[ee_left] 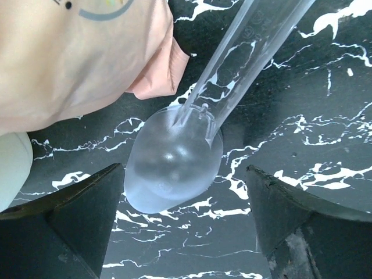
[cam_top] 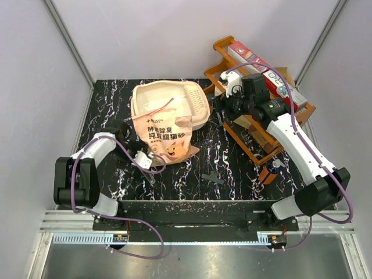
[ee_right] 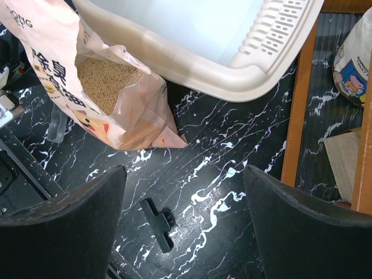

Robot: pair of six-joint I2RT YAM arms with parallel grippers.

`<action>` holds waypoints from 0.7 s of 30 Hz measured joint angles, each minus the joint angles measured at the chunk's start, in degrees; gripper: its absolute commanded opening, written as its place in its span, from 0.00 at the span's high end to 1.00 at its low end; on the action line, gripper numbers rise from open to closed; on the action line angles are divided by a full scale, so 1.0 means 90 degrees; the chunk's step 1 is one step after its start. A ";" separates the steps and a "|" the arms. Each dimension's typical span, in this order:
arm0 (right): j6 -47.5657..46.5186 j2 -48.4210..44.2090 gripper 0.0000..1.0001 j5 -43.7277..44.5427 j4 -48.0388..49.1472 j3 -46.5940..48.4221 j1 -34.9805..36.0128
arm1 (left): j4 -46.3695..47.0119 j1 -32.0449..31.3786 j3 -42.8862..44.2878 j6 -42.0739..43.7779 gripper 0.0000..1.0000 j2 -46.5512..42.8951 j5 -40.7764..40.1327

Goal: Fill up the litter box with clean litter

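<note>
Your left claw (ee_left: 185, 174) is wide open and low over the surface (ee_left: 314, 116), holding nothing. The bowl of a clear plastic scoop (ee_left: 174, 163) lies on the surface between its fingers (ee_left: 75, 215). There's a gap on the right side; on the left I can't tell if the finger touches. The scoop handle runs away up-right, and a corner of the pink-orange bag (ee_left: 75, 58) sits just beside the bowl. Your right claw (ee_right: 185, 174) is also wide open and empty. It hangs above the surface between the bag and the wooden rack (cam_top: 273, 116), with a small black clip (ee_right: 158, 224) lying below it. The litter box (cam_top: 168, 104) sits at the back-middle of the surface, its grille end toward the rack. The bag stands open against its near-left wall. The clean litter (ee_right: 107, 81) you can see is tan granules inside the bag's mouth.
</note>
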 measured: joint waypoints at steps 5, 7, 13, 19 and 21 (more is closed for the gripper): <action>-0.0015 -0.0012 0.13 -0.0046 -0.0019 -0.0068 -0.0051 | 0.0289 0.0000 -0.0061 0.0226 0.23 0.0177 -0.0024; -0.0017 -0.0022 0.13 -0.0061 -0.0032 -0.0102 -0.0053 | 0.0401 0.0000 -0.0151 0.0265 0.28 0.0177 -0.0024; -0.0034 -0.0027 0.12 -0.0160 -0.0044 -0.0146 -0.0063 | 0.0680 -0.0002 -0.0593 0.0330 0.40 0.0000 -0.0044; -0.0036 -0.0027 0.13 -0.0308 -0.0044 -0.0146 -0.0073 | 0.0964 -0.0024 -0.0874 0.0124 0.62 -0.0294 -0.0073; -0.0044 -0.0027 0.13 -0.0321 -0.0046 -0.0146 -0.0075 | 0.1010 -0.0036 -0.0947 -0.0051 0.70 -0.0384 -0.0073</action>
